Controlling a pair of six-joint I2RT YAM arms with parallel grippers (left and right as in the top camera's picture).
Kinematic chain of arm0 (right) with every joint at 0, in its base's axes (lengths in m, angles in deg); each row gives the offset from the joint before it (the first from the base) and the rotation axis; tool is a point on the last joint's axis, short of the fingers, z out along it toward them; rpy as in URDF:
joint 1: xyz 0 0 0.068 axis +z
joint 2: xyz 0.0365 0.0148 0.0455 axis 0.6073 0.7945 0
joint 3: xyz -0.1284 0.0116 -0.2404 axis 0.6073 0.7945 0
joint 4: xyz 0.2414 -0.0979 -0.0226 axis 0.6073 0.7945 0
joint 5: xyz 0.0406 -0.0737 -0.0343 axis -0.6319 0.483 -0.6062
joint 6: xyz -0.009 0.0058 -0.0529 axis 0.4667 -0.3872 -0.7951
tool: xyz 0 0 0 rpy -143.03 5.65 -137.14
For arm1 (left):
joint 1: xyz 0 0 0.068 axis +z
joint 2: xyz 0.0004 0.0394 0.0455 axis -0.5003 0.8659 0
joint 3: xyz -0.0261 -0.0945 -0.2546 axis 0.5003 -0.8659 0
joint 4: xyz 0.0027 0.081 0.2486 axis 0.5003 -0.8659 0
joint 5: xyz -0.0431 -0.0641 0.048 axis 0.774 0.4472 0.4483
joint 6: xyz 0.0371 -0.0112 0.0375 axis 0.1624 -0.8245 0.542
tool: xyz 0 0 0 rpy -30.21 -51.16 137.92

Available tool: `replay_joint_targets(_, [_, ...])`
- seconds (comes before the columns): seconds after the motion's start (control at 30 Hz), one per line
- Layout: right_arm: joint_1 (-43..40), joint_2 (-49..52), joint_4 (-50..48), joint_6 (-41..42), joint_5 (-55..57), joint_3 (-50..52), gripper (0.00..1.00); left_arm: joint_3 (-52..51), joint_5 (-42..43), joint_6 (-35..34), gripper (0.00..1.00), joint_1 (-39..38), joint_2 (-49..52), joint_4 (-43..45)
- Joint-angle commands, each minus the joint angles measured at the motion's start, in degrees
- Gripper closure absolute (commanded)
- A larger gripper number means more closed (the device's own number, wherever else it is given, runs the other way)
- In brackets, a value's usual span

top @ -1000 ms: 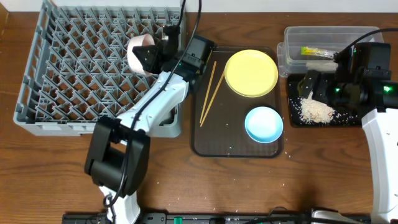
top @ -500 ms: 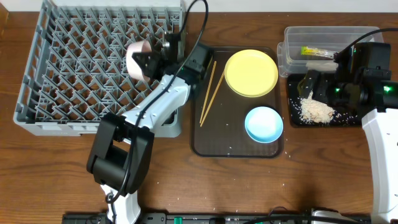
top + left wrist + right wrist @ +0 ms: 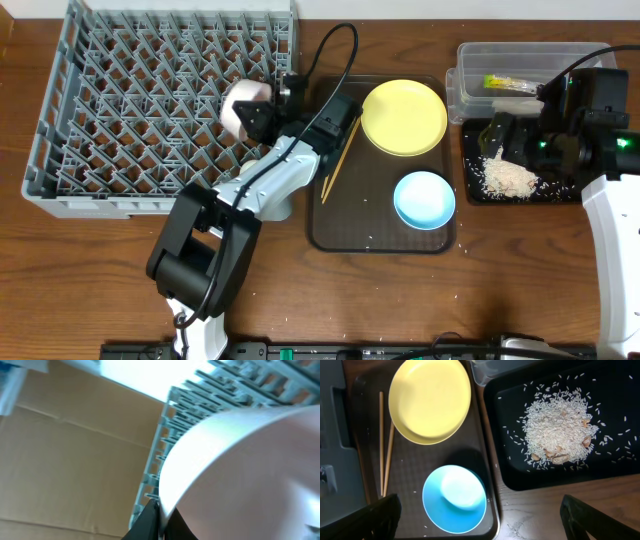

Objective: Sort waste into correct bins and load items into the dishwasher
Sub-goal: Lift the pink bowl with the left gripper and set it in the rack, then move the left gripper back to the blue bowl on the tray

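Observation:
My left gripper (image 3: 258, 112) is shut on the rim of the white bowl (image 3: 240, 103), held tilted over the right edge of the grey dish rack (image 3: 120, 100); the bowl fills the left wrist view (image 3: 240, 460). The yellow plate (image 3: 403, 117), light-blue bowl (image 3: 424, 199) and chopsticks (image 3: 337, 145) lie on the brown tray (image 3: 340, 225). My right gripper (image 3: 505, 135) is open and empty above the black tray (image 3: 470, 190), which holds a pile of rice (image 3: 508, 178). The clear tub (image 3: 465, 70) holds the yellow-green packet (image 3: 508, 83). The small cup is out of view.
The right wrist view shows the plate (image 3: 430, 400), blue bowl (image 3: 454, 499), chopsticks (image 3: 384, 445) and rice (image 3: 559, 430) in the black tray (image 3: 510, 470). Loose rice grains dot the brown tray and the wood near the front edge.
My left gripper has swung the white bowl to the right and slightly down along the rack's right edge. The right arm has not moved.

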Motion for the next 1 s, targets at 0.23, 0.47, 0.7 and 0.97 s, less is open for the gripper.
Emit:
replay_joint_targets(0.23, [-0.37, 0.26, 0.07, 0.57, 0.13, -0.57, 0.01, -0.48, 4.31, -1.36, 0.84, -0.20, -0.59, 0.07])
replay_joint_targets(0.47, [-0.37, 0.26, 0.07, 0.57, 0.13, -0.57, 0.01, -0.48, 6.56, -1.38, 0.55, -0.20, -4.50, -0.15])
replay_joint_targets(0.7, [-0.37, 0.26, 0.07, 0.57, 0.13, -0.57, 0.01, -0.48, 28.76, -2.84, 0.39, -0.20, -9.22, -4.50])
replay_joint_targets(0.97, [-0.37, 0.26, 0.07, 0.57, 0.13, -0.57, 0.01, -0.48, 47.32, -3.78, 0.30, -0.20, -10.75, -6.93])
